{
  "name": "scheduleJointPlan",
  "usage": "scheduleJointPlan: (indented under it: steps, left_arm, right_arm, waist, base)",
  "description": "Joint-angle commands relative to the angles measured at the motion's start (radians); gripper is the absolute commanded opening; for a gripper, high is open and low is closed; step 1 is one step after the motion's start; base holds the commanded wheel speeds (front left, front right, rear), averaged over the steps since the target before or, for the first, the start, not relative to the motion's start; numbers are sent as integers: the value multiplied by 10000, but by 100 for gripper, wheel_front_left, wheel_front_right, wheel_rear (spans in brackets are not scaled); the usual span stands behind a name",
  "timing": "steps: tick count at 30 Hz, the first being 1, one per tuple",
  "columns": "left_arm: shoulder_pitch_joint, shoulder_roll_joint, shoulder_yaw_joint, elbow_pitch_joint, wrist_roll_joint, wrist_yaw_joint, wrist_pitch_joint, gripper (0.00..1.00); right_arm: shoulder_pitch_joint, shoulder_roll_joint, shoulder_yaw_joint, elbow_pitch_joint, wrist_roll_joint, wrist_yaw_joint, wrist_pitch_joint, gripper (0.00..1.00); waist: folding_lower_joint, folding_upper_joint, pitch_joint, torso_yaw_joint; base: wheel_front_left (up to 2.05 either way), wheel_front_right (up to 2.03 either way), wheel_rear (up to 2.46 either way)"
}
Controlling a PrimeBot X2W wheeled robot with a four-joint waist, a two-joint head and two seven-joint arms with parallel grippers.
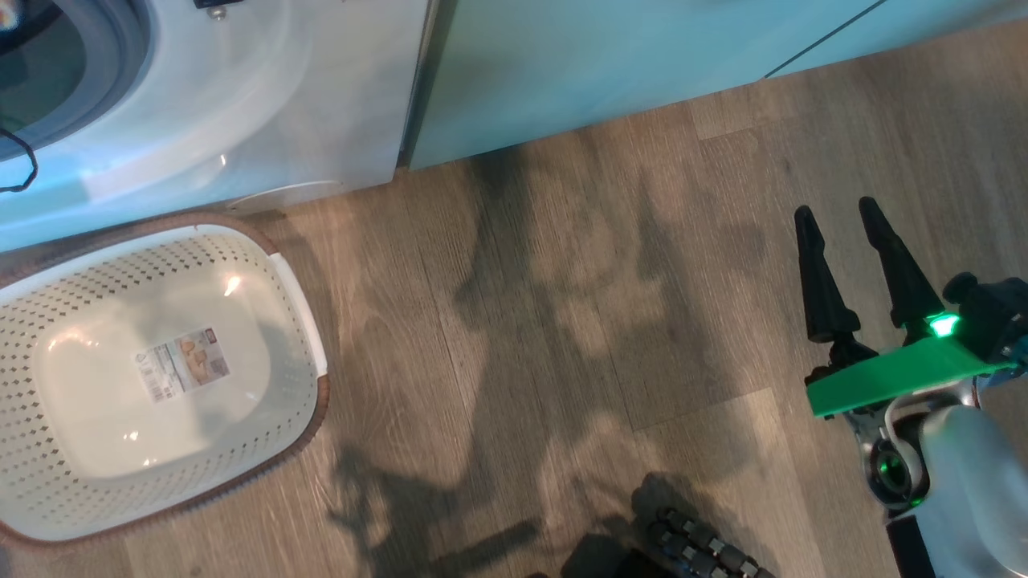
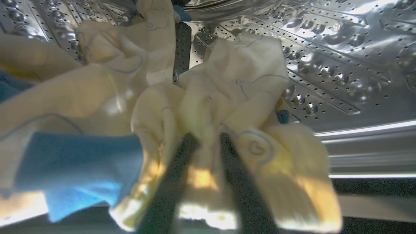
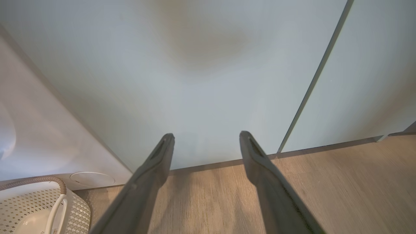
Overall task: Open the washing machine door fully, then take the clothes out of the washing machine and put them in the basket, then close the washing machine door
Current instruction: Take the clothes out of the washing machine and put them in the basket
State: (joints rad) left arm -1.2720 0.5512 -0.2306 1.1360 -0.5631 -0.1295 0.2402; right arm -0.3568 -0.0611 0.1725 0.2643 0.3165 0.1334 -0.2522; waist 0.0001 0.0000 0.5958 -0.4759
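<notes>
While the right gripper (image 1: pixel 836 208) gapes above wood floor (image 1: pixel 562 281), the left gripper (image 2: pixel 208 138) pinches clothes (image 2: pixel 240 74).

Head cam: high, pointing steeply down at floor (image 1: pixel 562 321); basket (image 1: pixel 48 321) near left, washing machine (image 1: pixel 305 96) far left. Left wrist cam: inside drum (image 2: pixel 341 58), right up against clothes (image 2: pixel 227 81). Right wrist cam: low, facing cabinets (image 3: pixel 208 81); shares basket, washing machine, floor with head cam.

White washing machine (image 1: pixel 281 96) at upper left, cream perforated basket (image 1: pixel 285 401) on wood floor (image 1: pixel 562 321) before it, pale green cabinet (image 1: pixel 602 64) behind, right gripper (image 1: pixel 836 209) at right, fingers spread
</notes>
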Motion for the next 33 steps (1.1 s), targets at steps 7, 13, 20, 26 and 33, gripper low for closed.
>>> scheduleJointPlan:
  steps: [7, 13, 20, 26, 33]
  left_arm:
    - [-147, 189, -25, 129, -133, -11, -445, 0]
    - [431, -208, -46, 22, -607, -11, -1427, 0]
    - [1239, -537, -343, -391, -1033, -11, -2073, 0]
    - [2134, -927, -675, -1081, -1503, -11, -2923, 0]
    - [3415, -1410, -1113, -2021, -1903, -11, -3800, 0]
  right_arm:
    - [84, -113, 29, -242, -17, -27, -95, 100]
    - [222, -283, -105, -217, -79, -27, -95, 100]
    - [435, -399, -219, -195, -119, -27, -95, 100]
    - [706, -535, -289, -122, -69, -27, -95, 100]
    - [1081, -728, -348, -56, -74, -27, -95, 100]
  waist:
    - [-1, 0, -153, 130]
    - [-1, 0, -707, 432]
    - [-1, 0, -1257, 828]
    - [-1, 0, -1897, 1319]
    - [-1, 0, -2705, 1994]
  base:
    - [0, 0, 0]
    - [0, 0, 0]
    - [0, 0, 0]
    - [0, 0, 0]
    - [0, 0, 0]
